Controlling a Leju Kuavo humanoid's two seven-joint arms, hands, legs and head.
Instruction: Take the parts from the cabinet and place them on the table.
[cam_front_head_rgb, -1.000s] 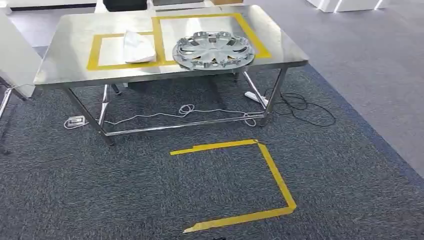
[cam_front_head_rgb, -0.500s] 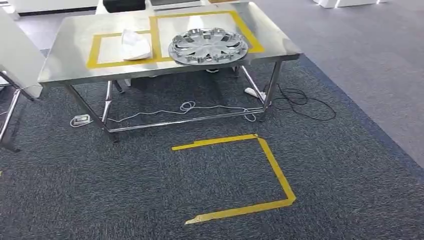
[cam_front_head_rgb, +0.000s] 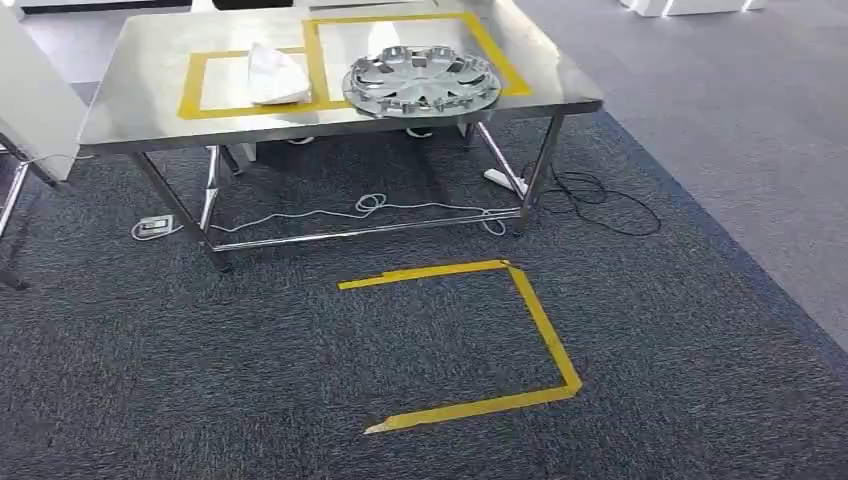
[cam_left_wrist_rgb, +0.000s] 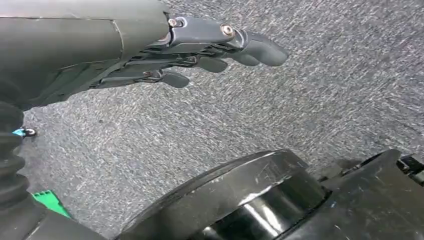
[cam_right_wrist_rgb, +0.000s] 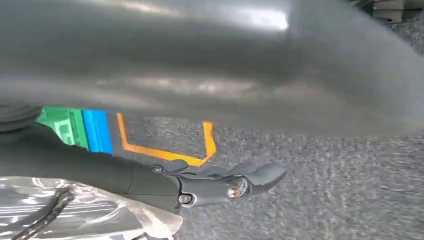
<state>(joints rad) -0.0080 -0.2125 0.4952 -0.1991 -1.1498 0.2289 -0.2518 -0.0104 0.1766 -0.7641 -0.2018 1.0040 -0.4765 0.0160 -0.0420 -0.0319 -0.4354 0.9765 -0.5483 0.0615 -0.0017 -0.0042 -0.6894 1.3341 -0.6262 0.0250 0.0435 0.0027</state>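
A silver hubcap (cam_front_head_rgb: 422, 80) lies on the steel table (cam_front_head_rgb: 140, 100), across the edge of the larger yellow-taped square. A white folded part (cam_front_head_rgb: 275, 77) lies in the smaller taped square to its left. In the left wrist view my left hand (cam_left_wrist_rgb: 200, 50) hangs over the grey carpet with its fingers stretched out and nothing in it. In the right wrist view my right hand (cam_right_wrist_rgb: 220, 182) also hangs above the carpet, fingers extended and holding nothing.
A yellow tape outline (cam_front_head_rgb: 545, 330) marks the carpet in front of the table. White and black cables (cam_front_head_rgb: 600, 200) and a power strip (cam_front_head_rgb: 152, 226) lie under and beside the table legs. A white panel on a stand (cam_front_head_rgb: 30, 90) is at the left.
The whole picture has shifted: table and floor tape sit higher in the frame, so the camera has moved. The hubcap and white part keep their places on the table.
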